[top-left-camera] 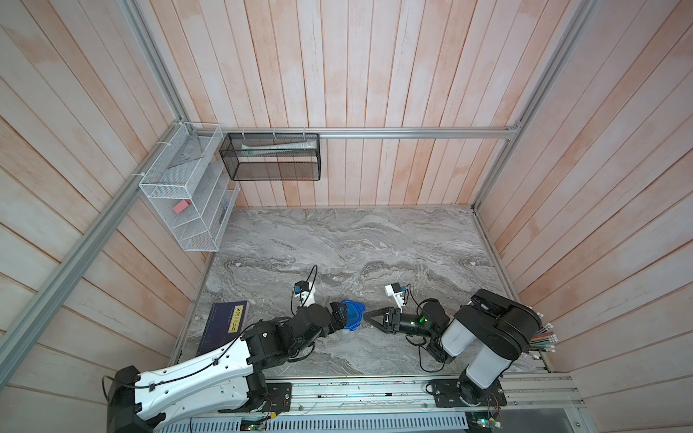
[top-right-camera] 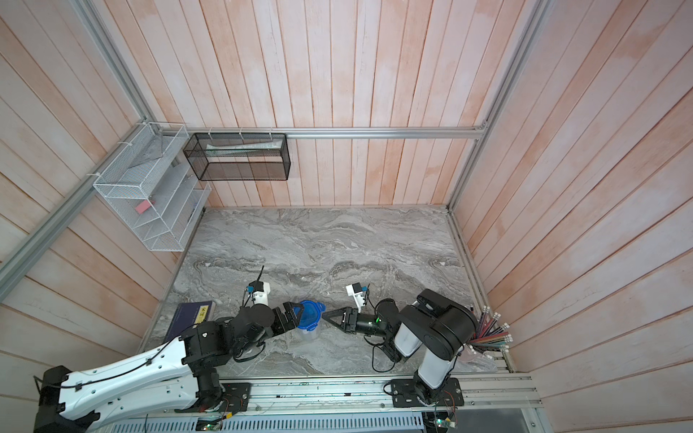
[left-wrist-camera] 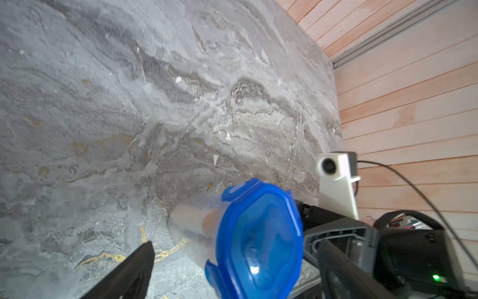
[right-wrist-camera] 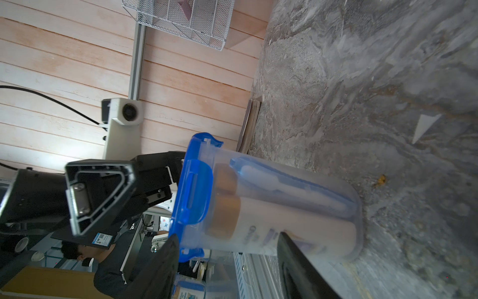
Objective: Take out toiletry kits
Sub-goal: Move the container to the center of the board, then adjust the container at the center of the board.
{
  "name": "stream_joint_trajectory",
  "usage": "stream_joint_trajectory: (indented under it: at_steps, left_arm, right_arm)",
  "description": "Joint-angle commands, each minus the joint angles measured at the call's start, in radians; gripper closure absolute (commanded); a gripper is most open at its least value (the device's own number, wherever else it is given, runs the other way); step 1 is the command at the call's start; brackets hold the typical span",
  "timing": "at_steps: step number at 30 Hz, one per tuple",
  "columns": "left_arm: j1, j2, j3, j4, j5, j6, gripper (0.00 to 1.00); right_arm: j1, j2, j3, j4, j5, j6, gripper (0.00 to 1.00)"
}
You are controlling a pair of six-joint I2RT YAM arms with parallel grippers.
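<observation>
Our left claw (left-wrist-camera: 232, 248) hangs wide open over the blue lid (right-wrist-camera: 191, 196), a finger on either side and gripping nothing. Our right claw (right-wrist-camera: 227, 236) is partly open just beside the jar's wall, and it is empty too.

The toiletry kits (right-wrist-camera: 271, 207) are packed upright inside the clear jar (right-wrist-camera: 355, 220). We can see two white bottles (right-wrist-camera: 297, 225) with amber caps (right-wrist-camera: 223, 217) close under the lid, and a blue stick (right-wrist-camera: 297, 182) alongside them.

We judge these pieces light and stiff, with smooth plastic that could slip between hard fingers. Packed this tightly, the caps and the top of the stick look like the only parts we could pinch, and only once the lid is off.

The jar itself seems light and tall enough to tip or skid. We would steady its body with one claw while the other works the clips.

It stands near the front edge of the counter (top-left-camera: 337, 232), about midway between the front corners.
</observation>
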Motion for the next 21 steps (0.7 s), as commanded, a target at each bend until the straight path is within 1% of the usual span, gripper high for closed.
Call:
stream_joint_trajectory:
  at_steps: [1,3,5,10,13,17,21]
  left_arm:
    - [0.004,0.012,-0.081,0.045,0.071,-0.051,0.01]
    - [0.004,0.016,-0.103,0.058,0.078,-0.061,0.01]
    - [0.004,0.020,-0.116,0.083,0.083,-0.061,0.01]
    - [0.002,0.039,-0.115,0.108,0.096,-0.053,0.03]
    - [0.002,0.038,-0.124,0.115,0.100,-0.057,0.03]
    - [0.002,0.039,-0.142,0.133,0.105,-0.066,0.03]
    - [0.002,0.044,-0.140,0.129,0.092,-0.063,0.03]
  right_arm:
    - [0.036,-0.044,0.004,0.124,-0.004,-0.039,0.41]
    - [0.069,-0.070,0.019,0.057,0.008,-0.071,0.42]
    - [0.081,-0.093,0.031,0.000,0.024,-0.099,0.42]
    - [0.077,-0.150,0.089,-0.160,0.047,-0.168,0.42]
    - [0.053,-0.166,0.143,-0.257,0.047,-0.212,0.41]
    - [0.022,-0.137,0.229,-0.330,0.008,-0.252,0.42]
    - [0.009,-0.076,0.282,-0.328,-0.020,-0.246,0.42]
